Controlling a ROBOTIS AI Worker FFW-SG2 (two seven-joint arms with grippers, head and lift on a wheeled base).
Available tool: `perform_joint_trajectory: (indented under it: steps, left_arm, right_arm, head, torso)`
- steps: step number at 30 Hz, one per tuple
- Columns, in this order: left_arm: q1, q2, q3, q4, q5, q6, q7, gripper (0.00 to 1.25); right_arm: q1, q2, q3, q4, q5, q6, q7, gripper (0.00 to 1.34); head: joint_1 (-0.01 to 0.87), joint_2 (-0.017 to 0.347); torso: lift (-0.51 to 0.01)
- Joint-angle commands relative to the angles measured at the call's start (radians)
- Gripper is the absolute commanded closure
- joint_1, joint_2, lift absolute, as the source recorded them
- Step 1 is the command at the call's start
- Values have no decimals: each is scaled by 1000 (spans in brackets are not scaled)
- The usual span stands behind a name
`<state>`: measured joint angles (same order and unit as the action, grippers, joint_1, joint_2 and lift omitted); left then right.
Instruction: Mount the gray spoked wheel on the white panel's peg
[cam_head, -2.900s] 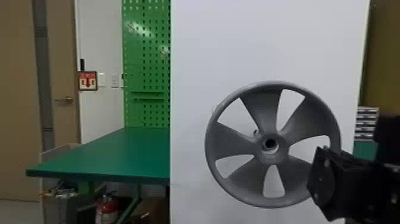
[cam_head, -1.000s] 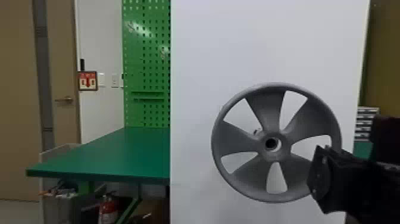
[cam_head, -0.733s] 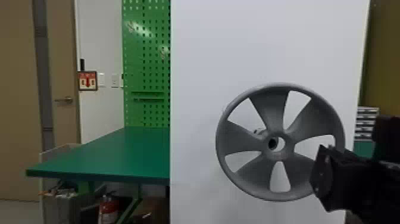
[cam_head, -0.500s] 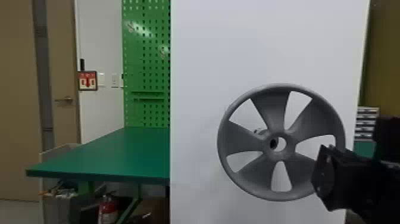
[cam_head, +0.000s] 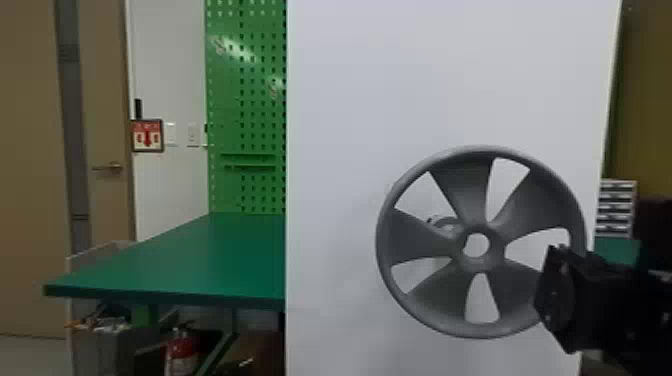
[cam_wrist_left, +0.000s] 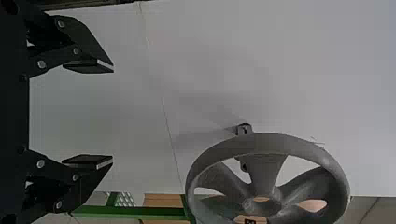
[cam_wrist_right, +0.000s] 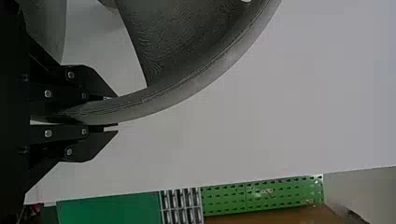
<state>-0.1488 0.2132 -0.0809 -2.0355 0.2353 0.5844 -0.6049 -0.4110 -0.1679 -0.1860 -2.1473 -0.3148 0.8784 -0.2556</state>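
In the head view, the wheel (cam_head: 460, 192) stands upright before the panel (cam_head: 345, 100), its open hub (cam_head: 476, 270) beside the peg (cam_head: 446, 224) rather than over it; the right gripper (cam_head: 547, 295) has it by the rim. It looks stiff and fairly light for its breadth, so it should not bend, but held at one edge it may swivel. In the left wrist view, the left gripper (cam_wrist_left: 112, 115) has its fingers wide apart, away from the wheel; the opposite rim would be a good second hold, leaving the hub free. In the right wrist view, the fingers pinch the narrow rim, finely ridged nearby, probably plastic: firm pressure should suit it, though the curve could slip.
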Motion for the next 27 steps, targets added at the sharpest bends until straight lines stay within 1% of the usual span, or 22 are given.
perform_joint_trajectory:
  steps: [1,7,14,27]
  left_arm:
    - [0,0,0,0,-1,0,1,549]
    - [0,0,-2,0,-1,0,1,549]
    - [-1,2,-7,0,2,0,-1,549]
    - [-1,2,-13,0,-2,0,-1,549]
  right_arm:
    - [-8,-5,-12,30,0,-12,32,1280]
    - [-12,-10,-20,47,0,-18,39,1280]
    - [-22,-24,-27,70,2,-30,75,1280]
    - [-38,-25,-27,112,-10,-50,91,1280]
  head:
    - [123,-8]
    - [123,-8]
    - [123,-8]
    - [123,-8]
  torso:
    - [-401]
    - [-401]
    - [-401]
    - [-401]
